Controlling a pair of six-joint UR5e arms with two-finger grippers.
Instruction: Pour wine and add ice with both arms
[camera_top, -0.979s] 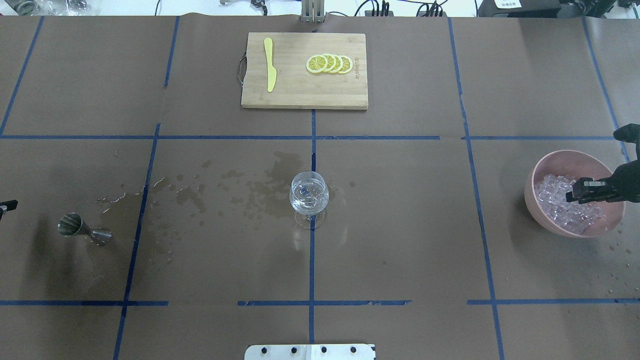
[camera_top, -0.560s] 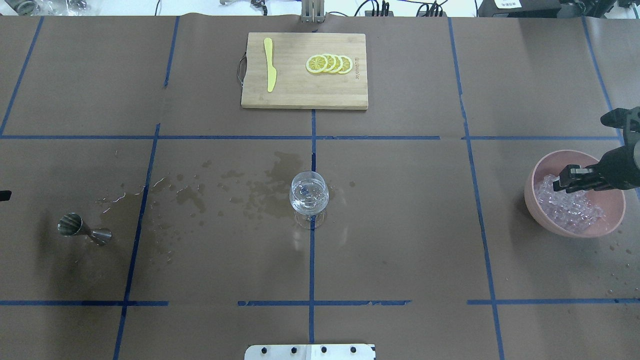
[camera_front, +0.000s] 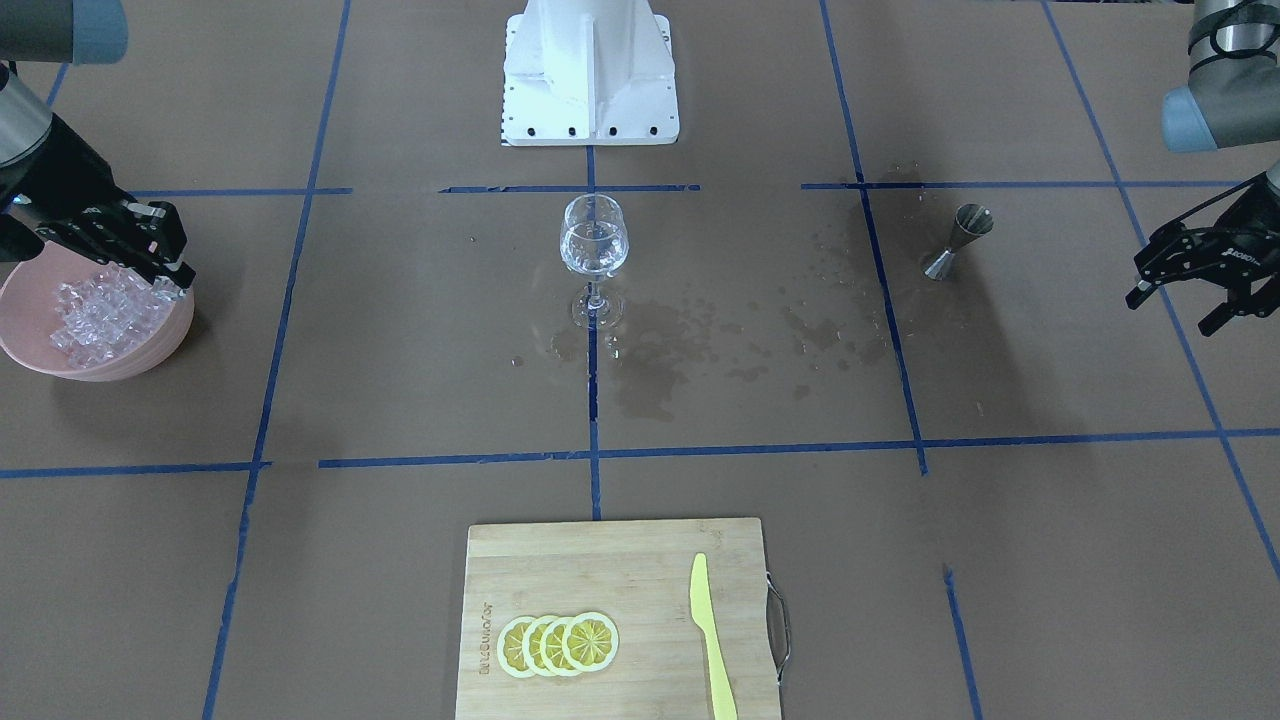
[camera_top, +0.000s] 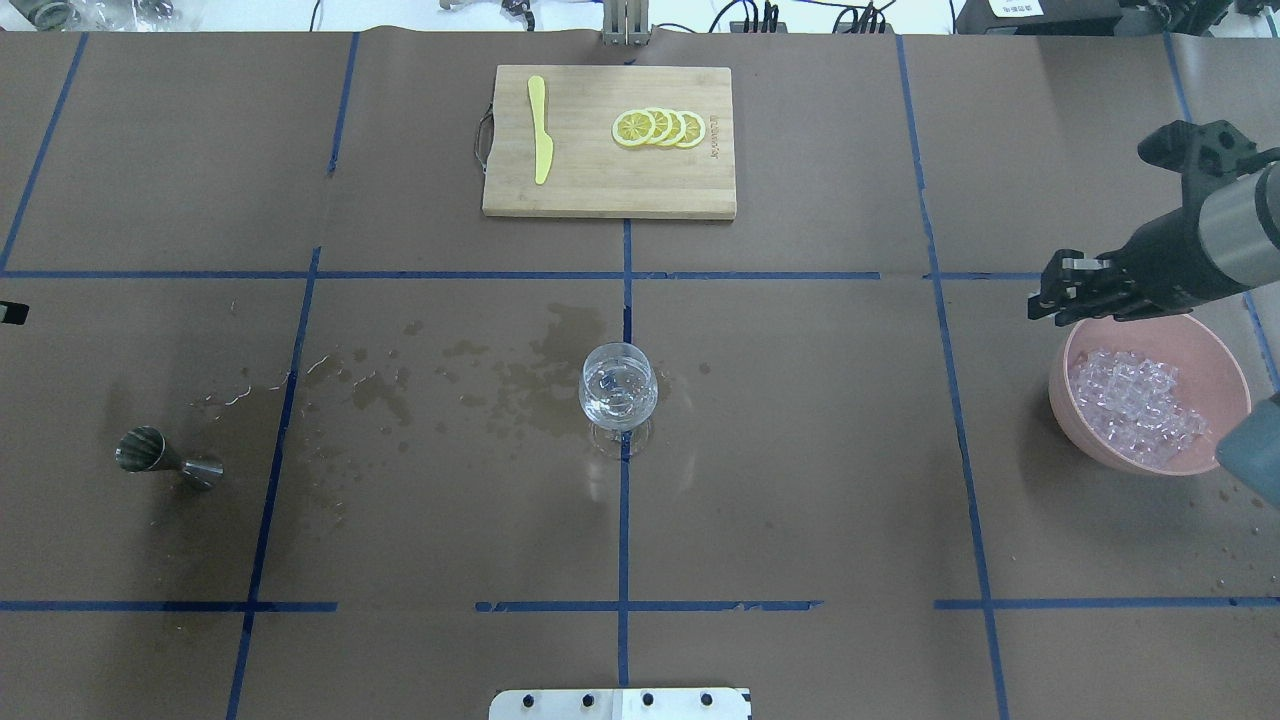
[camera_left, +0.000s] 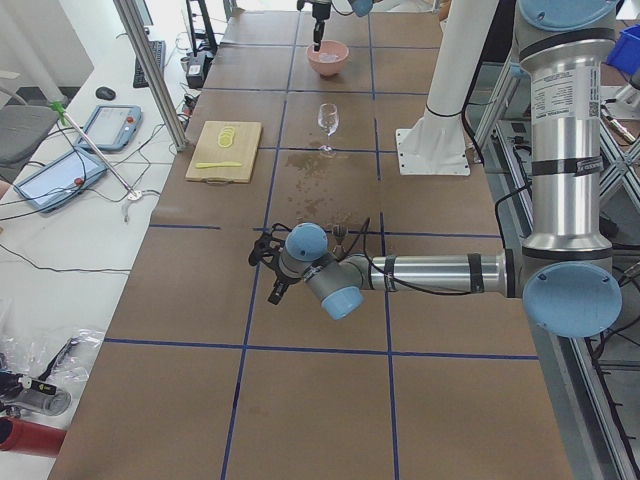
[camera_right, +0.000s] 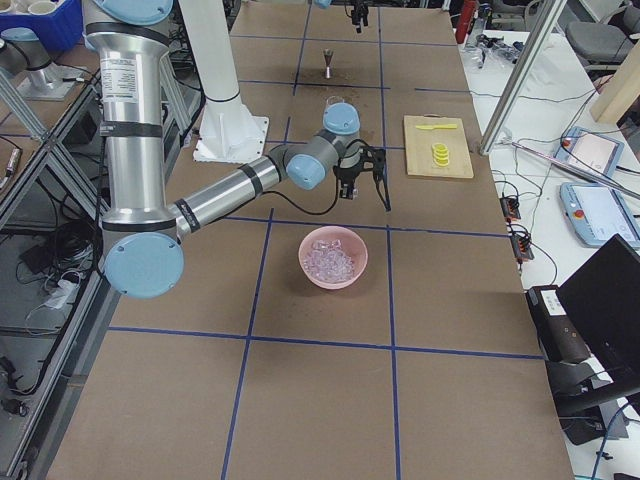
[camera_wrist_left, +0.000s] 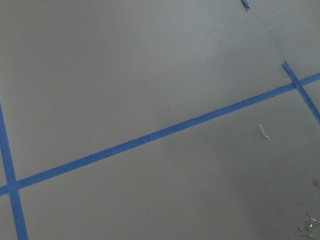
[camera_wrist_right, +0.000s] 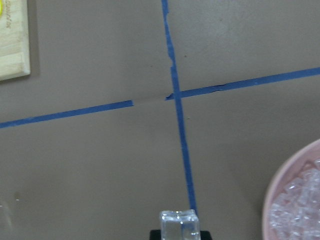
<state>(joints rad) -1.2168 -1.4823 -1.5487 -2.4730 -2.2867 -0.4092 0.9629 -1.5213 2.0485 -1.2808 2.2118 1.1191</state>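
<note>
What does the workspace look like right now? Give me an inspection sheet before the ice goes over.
Surface: brown paper with a blue tape grid; wet splash marks between wine glass and jigger.
Job's things: wine glass holds a little clear liquid; pink bowl holds ice.
Clutter: jigger; cutting board with lemon slices and yellow knife.
Grippers: right gripper shut on an ice cube, raised near the bowl's rim; left gripper open, empty.
Cables: bundle past the table's far edge.
Surroundings: white pedestal base; tablets beside the table.
</note>
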